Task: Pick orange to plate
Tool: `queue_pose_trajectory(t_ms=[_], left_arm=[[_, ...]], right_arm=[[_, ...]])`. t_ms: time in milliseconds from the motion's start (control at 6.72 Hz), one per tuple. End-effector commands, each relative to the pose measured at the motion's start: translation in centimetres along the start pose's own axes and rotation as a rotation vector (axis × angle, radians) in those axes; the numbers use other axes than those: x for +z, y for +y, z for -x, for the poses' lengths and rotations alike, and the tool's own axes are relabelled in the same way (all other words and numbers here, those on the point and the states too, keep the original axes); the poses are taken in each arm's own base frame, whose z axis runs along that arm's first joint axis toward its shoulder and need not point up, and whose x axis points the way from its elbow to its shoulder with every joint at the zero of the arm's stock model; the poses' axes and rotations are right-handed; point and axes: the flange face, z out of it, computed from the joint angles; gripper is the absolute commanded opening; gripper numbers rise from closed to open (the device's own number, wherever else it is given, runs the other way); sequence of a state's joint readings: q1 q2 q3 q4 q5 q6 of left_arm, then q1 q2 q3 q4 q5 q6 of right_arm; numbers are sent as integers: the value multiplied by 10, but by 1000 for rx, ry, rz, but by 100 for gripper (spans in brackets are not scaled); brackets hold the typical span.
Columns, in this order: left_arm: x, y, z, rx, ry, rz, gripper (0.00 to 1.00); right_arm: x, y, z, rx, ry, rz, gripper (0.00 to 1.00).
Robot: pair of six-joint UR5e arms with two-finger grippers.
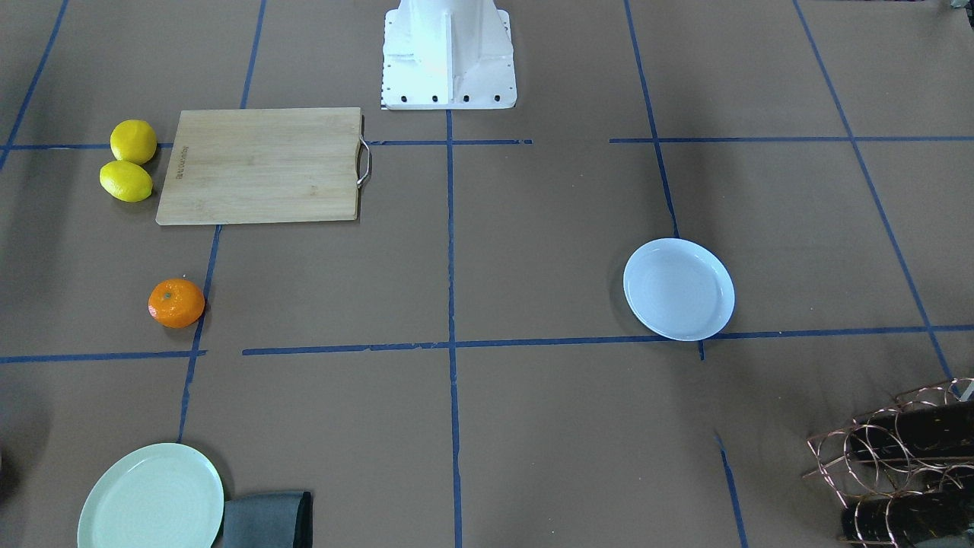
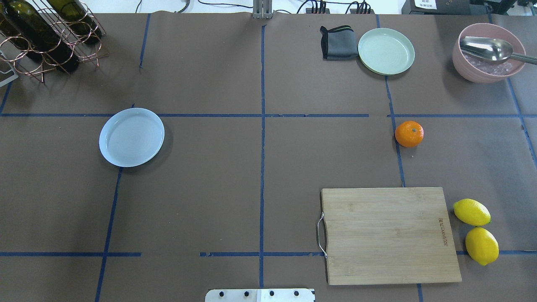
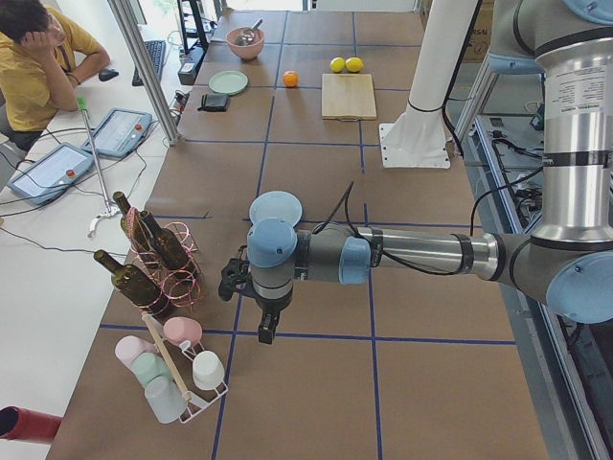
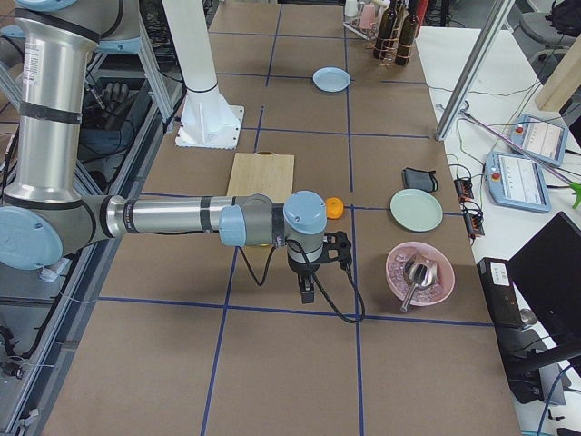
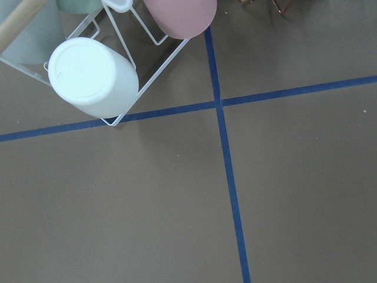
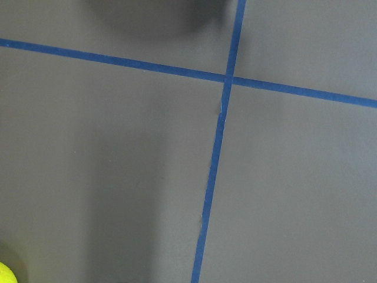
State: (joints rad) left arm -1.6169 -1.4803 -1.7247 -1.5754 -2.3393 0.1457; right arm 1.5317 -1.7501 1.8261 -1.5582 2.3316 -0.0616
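The orange (image 2: 409,134) lies alone on the brown table, on the robot's right half, beyond the cutting board; it also shows as the orange (image 1: 176,303). The pale bluish plate (image 2: 131,137) sits bare on the left half, far from it. My left gripper (image 3: 266,331) hangs over the table's left end, past the plate (image 3: 276,208). My right gripper (image 4: 307,291) hangs over the right end, a little short of the orange (image 4: 334,208). Both grippers show only in the side views, so I cannot tell whether they are open or shut. Neither wrist view shows fingers.
A wooden cutting board (image 2: 390,235) and two lemons (image 2: 472,212) lie near the robot on the right. Behind the orange stand a pale green plate (image 2: 386,51), a grey cloth (image 2: 337,42) and a pink bowl with a ladle (image 2: 486,52). A bottle rack (image 2: 46,35) fills the far left corner, with a cup rack (image 3: 172,369) beside it.
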Motion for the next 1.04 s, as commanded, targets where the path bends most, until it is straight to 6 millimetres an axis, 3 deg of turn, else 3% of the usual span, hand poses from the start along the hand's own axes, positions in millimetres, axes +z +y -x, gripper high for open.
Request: queue_pose_trajectory(t_ms=[0, 298, 446, 744, 893], left_arm=[[-1, -1, -1, 9, -1, -4, 100], [-7, -3, -6, 22, -4, -16, 100], [-21, -12, -21, 62, -8, -53, 100], [-56, -33, -51, 184, -24, -189, 100], [-61, -42, -55, 270, -35, -285, 100]], right_arm=[[0, 0, 0, 2, 0, 1, 100], [-5, -4, 10, -19, 0, -11, 100], [-7, -5, 12, -21, -3, -17, 100], [-37, -39, 37, -124, 12, -135, 100], [-33, -40, 34, -39, -3, -127, 100]])
